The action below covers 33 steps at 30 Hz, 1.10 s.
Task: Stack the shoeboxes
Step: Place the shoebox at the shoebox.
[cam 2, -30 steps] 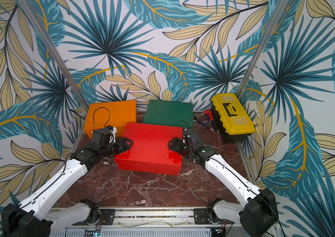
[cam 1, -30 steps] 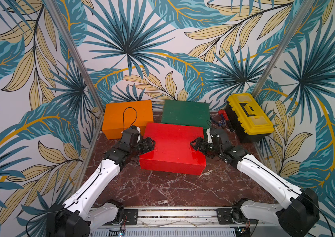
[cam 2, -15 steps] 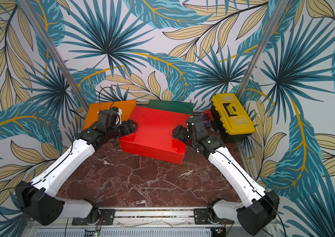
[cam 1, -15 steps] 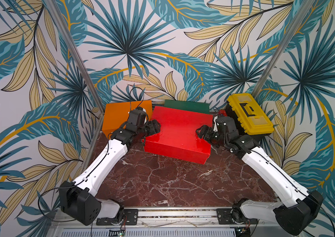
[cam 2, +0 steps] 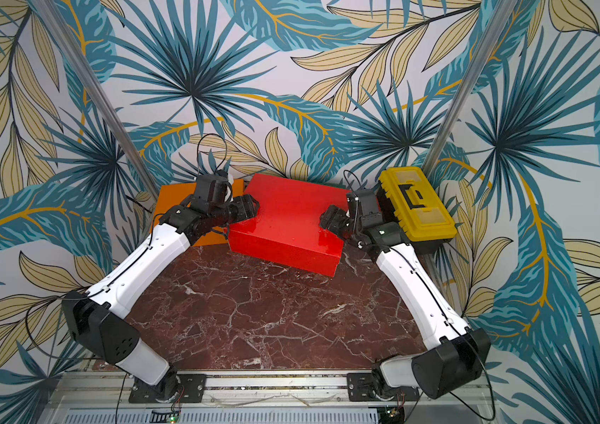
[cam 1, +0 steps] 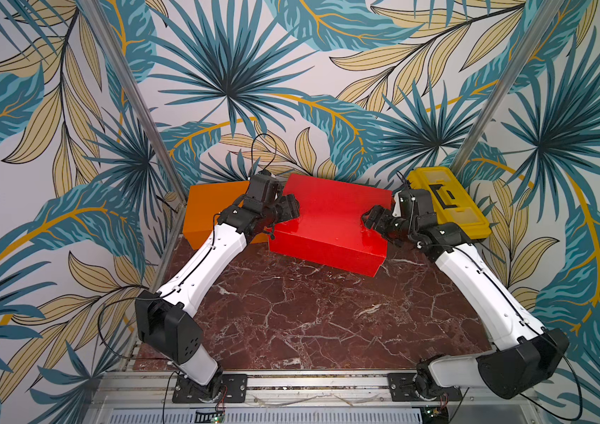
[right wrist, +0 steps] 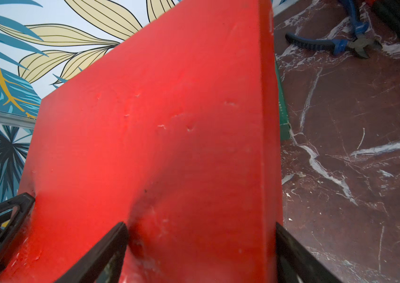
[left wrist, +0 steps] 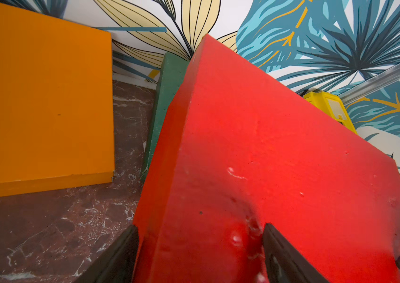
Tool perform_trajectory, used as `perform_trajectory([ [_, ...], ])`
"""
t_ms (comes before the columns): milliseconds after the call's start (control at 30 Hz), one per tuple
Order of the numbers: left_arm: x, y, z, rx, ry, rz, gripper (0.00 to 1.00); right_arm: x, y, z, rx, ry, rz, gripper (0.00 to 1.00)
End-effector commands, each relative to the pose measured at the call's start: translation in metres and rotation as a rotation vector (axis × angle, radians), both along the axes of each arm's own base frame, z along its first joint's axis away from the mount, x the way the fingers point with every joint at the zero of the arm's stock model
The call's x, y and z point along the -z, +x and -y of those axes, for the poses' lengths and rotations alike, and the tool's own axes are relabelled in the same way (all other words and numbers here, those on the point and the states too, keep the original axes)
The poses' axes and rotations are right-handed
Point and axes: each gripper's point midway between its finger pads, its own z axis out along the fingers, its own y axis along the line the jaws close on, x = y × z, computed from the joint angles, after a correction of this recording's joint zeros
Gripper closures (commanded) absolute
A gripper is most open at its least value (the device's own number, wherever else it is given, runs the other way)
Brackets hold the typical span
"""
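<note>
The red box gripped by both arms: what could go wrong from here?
1. The red box looks tilted and is pinched only at its two ends by the left fingers and right fingers. It might slip if one side loosens.
2. It sits skewed over the green box, so it could land crooked or overhang.
3. The right arm works close to the yellow toolbox and might bump it.
</note>
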Motion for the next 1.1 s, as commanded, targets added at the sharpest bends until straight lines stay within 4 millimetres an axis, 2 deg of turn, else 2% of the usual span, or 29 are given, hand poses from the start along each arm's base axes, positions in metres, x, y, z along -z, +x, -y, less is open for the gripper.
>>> perform_trajectory([
  [0,-0.049,-0.026,0.096,0.285,-0.210,0.065,0.21,-0.037,0.008,-0.065,-0.270,0.193,0.098,0.12],
  [300,-0.048,0.011,0.121,0.299,-0.219,0.082,0.22,-0.034,0.054,-0.058,-0.277,0.210,0.074,0.12],
  [533,-0.032,0.039,0.138,0.303,-0.191,0.069,0.22,-0.021,0.098,-0.057,-0.286,0.205,0.032,0.12],
  [733,-0.012,0.059,0.136,0.271,-0.153,0.055,0.21,0.000,0.128,-0.061,-0.298,0.198,-0.013,0.12],
  [1067,0.008,0.085,0.135,0.283,-0.168,0.035,0.21,0.014,0.160,-0.047,-0.266,0.198,-0.030,0.13],
])
